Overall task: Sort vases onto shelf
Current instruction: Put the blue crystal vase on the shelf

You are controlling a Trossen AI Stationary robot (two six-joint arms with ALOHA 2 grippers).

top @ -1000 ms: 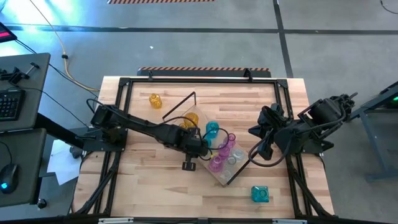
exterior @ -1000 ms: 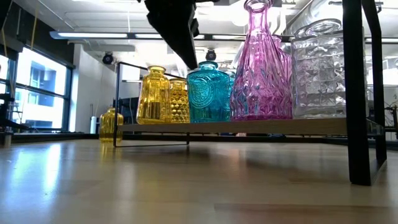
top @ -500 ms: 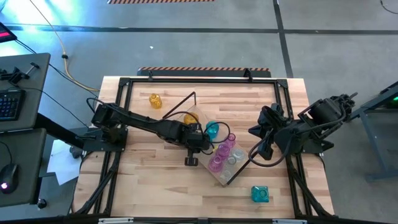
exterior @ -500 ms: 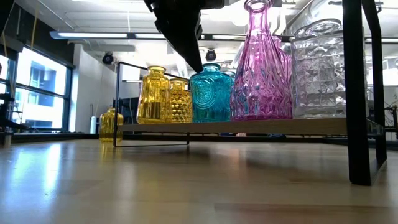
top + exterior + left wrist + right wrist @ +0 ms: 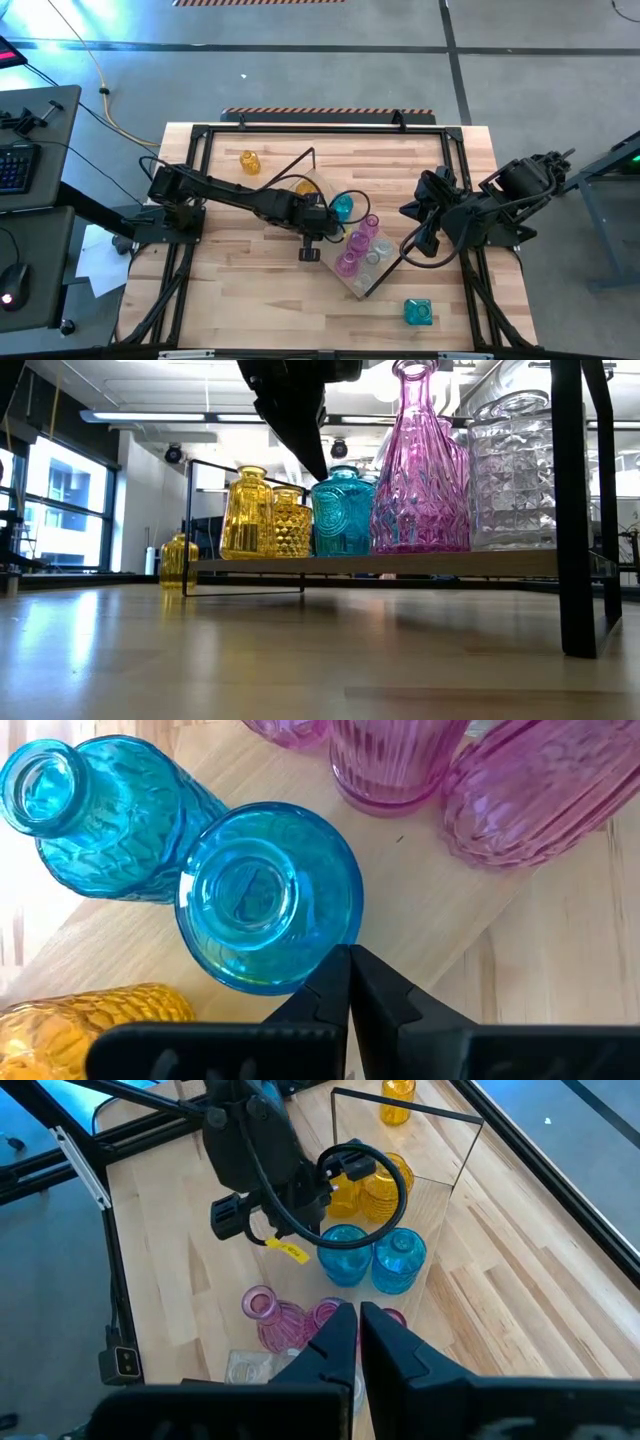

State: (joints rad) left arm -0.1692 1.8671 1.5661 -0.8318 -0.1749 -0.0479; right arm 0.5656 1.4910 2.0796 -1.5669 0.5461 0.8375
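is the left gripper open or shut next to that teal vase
Shut: in the left wrist view the left gripper has both fingers pressed together, tips against the round teal vase on the shelf.

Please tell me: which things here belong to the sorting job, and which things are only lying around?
Job: shelf; yellow, teal, pink and clear vases on it; loose yellow vase; loose teal vase; left claw, shut beside a teal vase.

Lying around: keyboard; mouse.

A shelf (image 5: 372,275) is set slantwise on the slatted table (image 5: 250,300). Yellow (image 5: 247,513), teal (image 5: 343,511), pink (image 5: 420,465) and clear (image 5: 512,475) vases are carried on the shelf. Off the shelf, a yellow vase (image 5: 249,161) and a teal vase (image 5: 417,312) are stood on the table.
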